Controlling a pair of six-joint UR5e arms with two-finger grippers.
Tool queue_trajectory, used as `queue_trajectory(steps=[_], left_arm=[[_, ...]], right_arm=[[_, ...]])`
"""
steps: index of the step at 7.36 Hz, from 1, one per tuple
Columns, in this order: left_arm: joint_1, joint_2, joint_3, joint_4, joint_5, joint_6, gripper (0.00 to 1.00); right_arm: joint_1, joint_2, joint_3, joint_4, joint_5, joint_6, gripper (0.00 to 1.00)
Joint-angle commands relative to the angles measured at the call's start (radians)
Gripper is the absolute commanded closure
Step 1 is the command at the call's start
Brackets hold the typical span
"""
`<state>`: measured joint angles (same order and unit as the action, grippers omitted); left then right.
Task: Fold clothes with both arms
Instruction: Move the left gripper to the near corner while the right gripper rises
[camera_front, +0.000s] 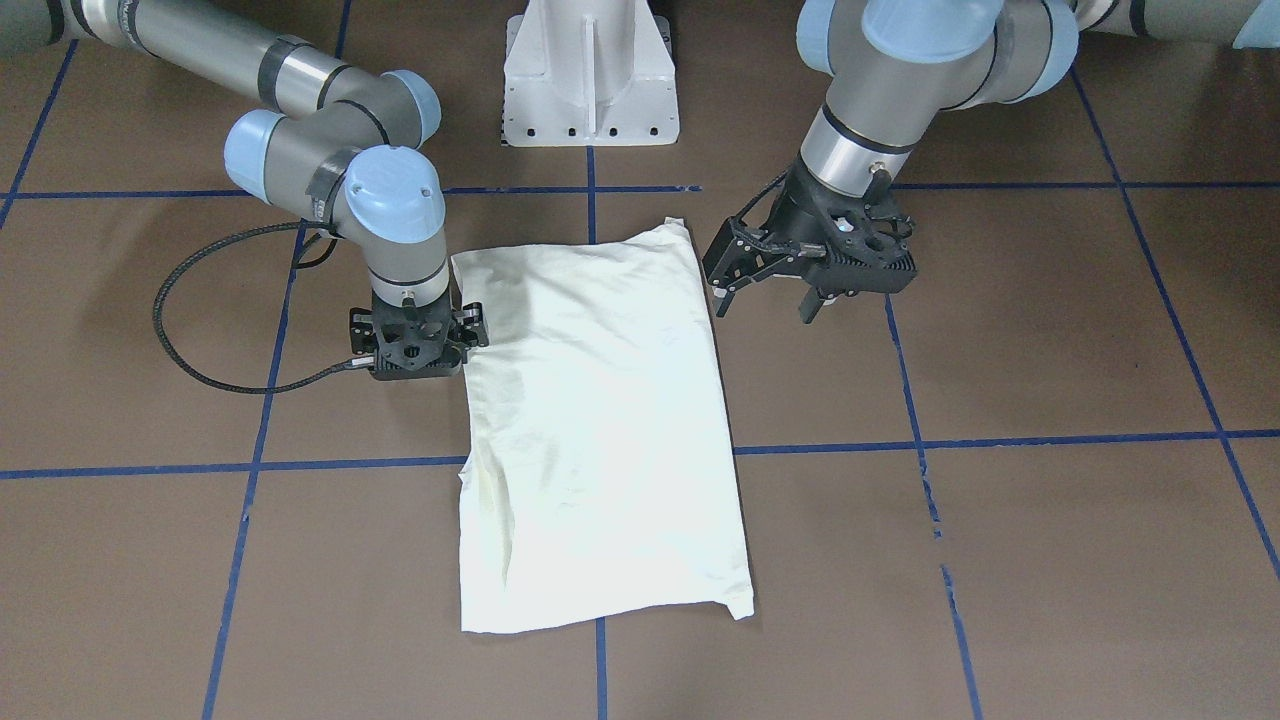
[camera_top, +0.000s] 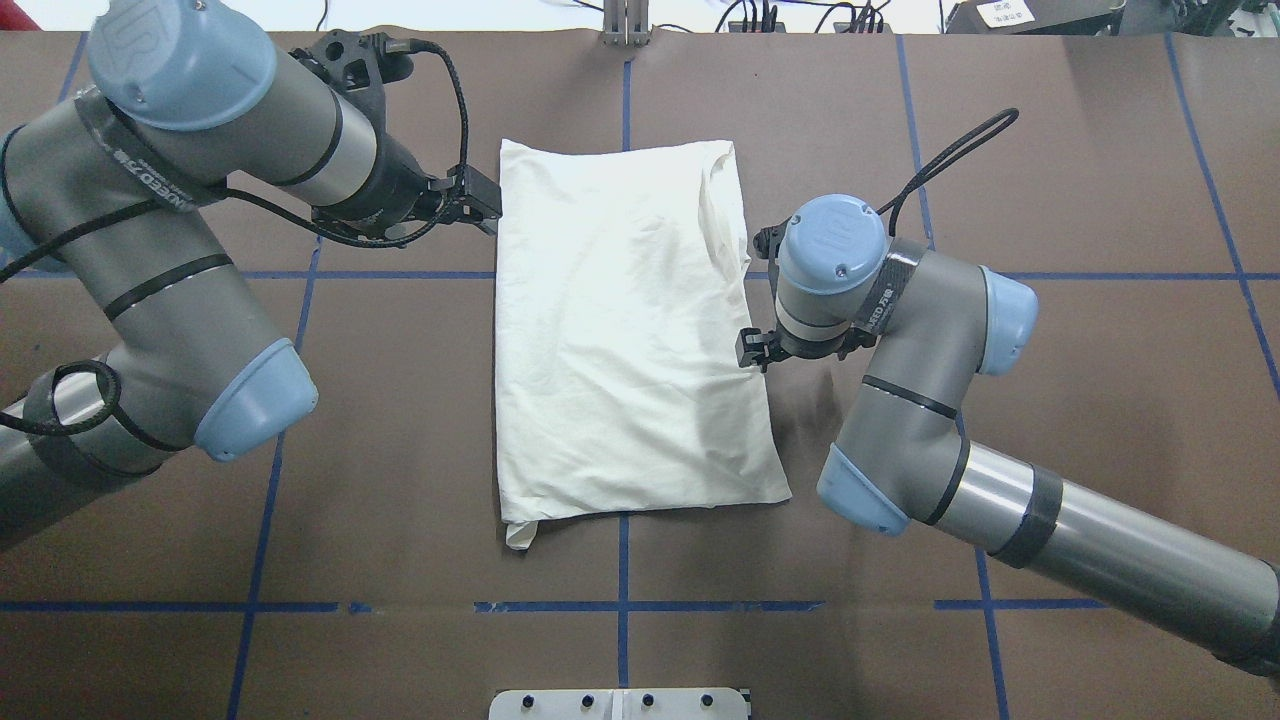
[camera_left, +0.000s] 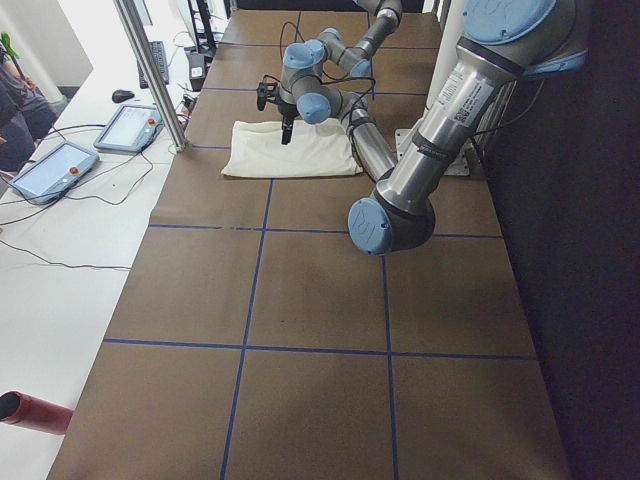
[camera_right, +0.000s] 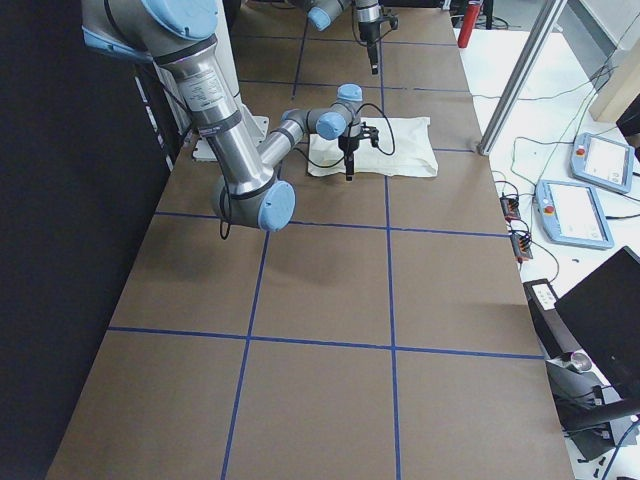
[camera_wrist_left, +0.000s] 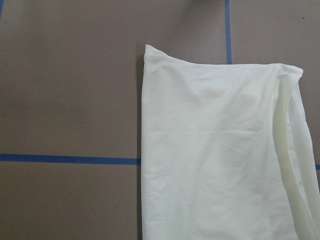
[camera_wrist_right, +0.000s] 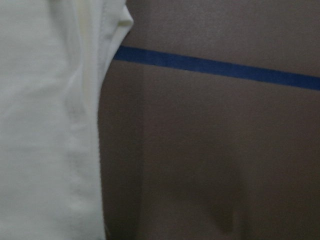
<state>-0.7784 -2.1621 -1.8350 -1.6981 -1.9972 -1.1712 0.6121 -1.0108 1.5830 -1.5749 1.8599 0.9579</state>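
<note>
Folded cream T-shirt (camera_front: 600, 420) lies plain side up, mid-table (camera_front: 1050, 560). Left gripper (camera_front: 765, 303) hovers just beside one long edge, jaws wide. Right gripper (camera_front: 418, 345) meets the opposite edge, its jaws wide too. White pedestal (camera_front: 590, 80) stands beyond the shirt's end.

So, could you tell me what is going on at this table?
It is a folding job: the cream shirt lies on the table, folded into a long rectangle, plain side up. The left gripper hangs raised beside one long edge with its jaws apart, holding nothing. The right gripper is low at the opposite long edge; its jaws are open and do not grip the cloth.
</note>
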Motion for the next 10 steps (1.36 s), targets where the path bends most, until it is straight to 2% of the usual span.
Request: queue_trajectory(steps=[1,3,4,5,6,7,8,10], left_arm=[[0.008,-0.001,-0.003,0.002,0.000,-0.001,0.00],[0.022,0.008,-0.006,0.000,-0.006,-0.034,0.00],[0.098,0.028,-0.007,-0.017,-0.012,-0.227,0.00],[0.187,0.065,-0.007,-0.096,-0.002,-0.407,0.00],[0.264,0.089,-0.009,-0.145,0.070,-0.527,0.01],[0.331,0.093,-0.007,-0.143,0.153,-0.623,0.07],[0.393,0.096,-0.001,-0.137,0.181,-0.698,0.14],[0.444,0.122,0.022,-0.126,0.241,-0.711,0.16]], right_arm=[[0.093,-0.009,0.017,-0.007,0.082,-0.068,0.00],[0.100,0.008,0.101,0.006,0.114,-0.058,0.00],[0.103,0.006,0.170,0.010,0.128,-0.050,0.00],[0.103,0.005,0.202,0.012,0.171,-0.015,0.00],[0.103,0.001,0.236,0.012,0.185,0.016,0.00],[0.101,-0.009,0.265,0.010,0.186,0.039,0.00],[0.100,-0.008,0.270,0.012,0.194,0.065,0.00],[0.098,-0.003,0.270,0.012,0.194,0.076,0.00]])
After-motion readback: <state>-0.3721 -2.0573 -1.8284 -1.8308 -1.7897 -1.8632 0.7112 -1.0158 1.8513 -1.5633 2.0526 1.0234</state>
